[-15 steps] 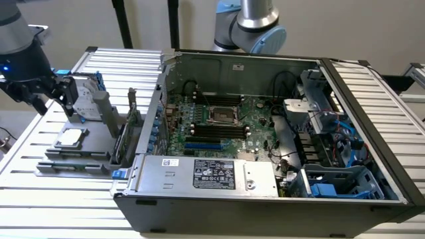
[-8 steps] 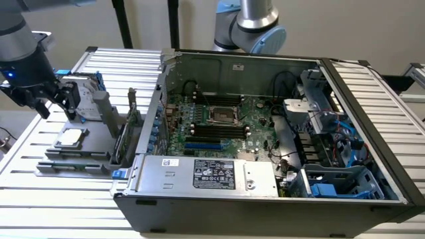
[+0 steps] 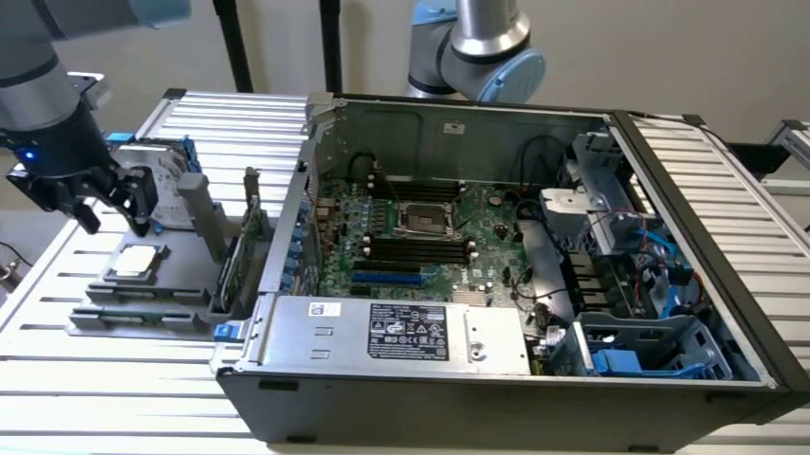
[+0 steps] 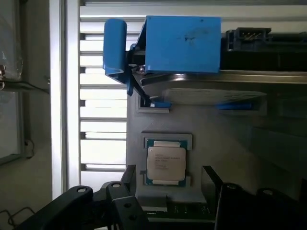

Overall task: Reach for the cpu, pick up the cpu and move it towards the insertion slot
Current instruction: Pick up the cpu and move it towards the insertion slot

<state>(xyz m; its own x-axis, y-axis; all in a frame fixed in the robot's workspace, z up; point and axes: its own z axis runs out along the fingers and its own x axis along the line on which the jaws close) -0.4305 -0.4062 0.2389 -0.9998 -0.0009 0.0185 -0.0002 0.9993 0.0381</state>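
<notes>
Just below the wide-apart fingers of the gripper (image 3: 116, 227), the cpu (image 4: 166, 162) lies untouched in its grey holder (image 3: 184, 277), the reach step in hand, pick-up not yet made.

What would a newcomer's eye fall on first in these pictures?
The open computer case dominates the exterior view's middle, with the shiny insertion slot on its green board. At the exterior view's left, the black pincer hovers open above the cpu, which lies on a grey holder.

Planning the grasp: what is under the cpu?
The cpu lies flat in a square recess of a grey holder. What is directly beneath it is covered by the chip.
</notes>
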